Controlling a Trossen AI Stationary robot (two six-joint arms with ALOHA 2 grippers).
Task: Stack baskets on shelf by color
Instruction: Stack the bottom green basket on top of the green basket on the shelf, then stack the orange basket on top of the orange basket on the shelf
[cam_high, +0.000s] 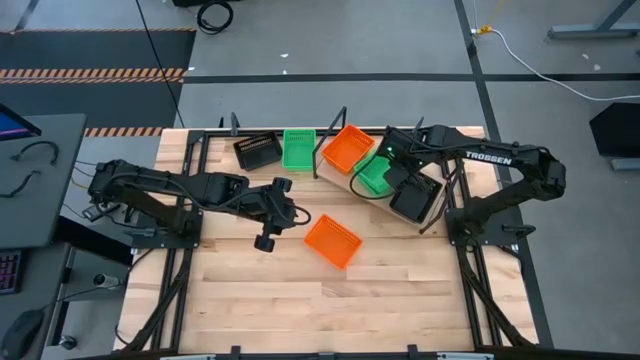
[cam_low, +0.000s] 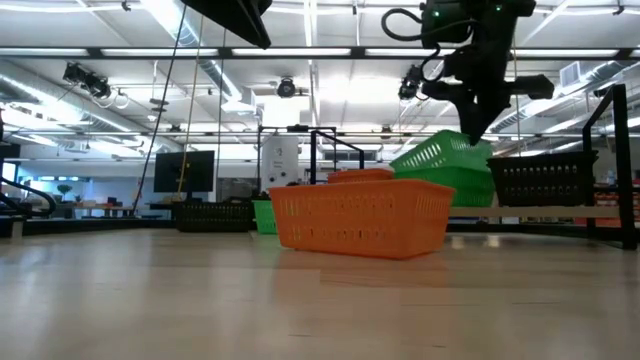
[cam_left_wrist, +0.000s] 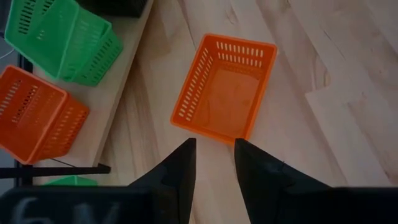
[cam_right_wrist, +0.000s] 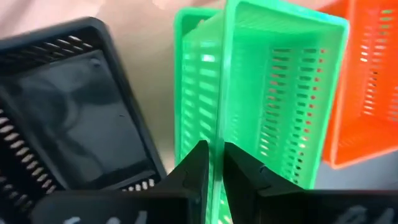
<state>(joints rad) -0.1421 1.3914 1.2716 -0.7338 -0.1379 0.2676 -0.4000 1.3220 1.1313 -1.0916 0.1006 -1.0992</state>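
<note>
My right gripper (cam_high: 383, 168) is shut on a green basket (cam_right_wrist: 280, 81), which is tilted over a second green basket (cam_right_wrist: 189, 93) on the pale shelf (cam_left_wrist: 121, 99). The tilted basket also shows in the low view (cam_low: 440, 165). On the shelf an orange basket (cam_high: 347, 148) stands beside them toward the far side and a black basket (cam_high: 415, 198) toward the right. My left gripper (cam_left_wrist: 214, 163) is nearly closed and empty, just left of a loose orange basket (cam_high: 332, 241) that sits on its base on the tabletop. My right gripper pinches one side wall of the green basket at its rim (cam_right_wrist: 219, 134), one finger inside the basket and one outside. The fingers come from above, pointing down. The basket hangs tilted, its lower part in or against the second green basket.
Another green basket (cam_high: 298, 148) and a black basket (cam_high: 257, 150) stand at the table's far edge, left of the shelf. The black frame rails (cam_high: 190, 170) border the table. Bare wood (cam_high: 320, 310) lies toward the near edge.
</note>
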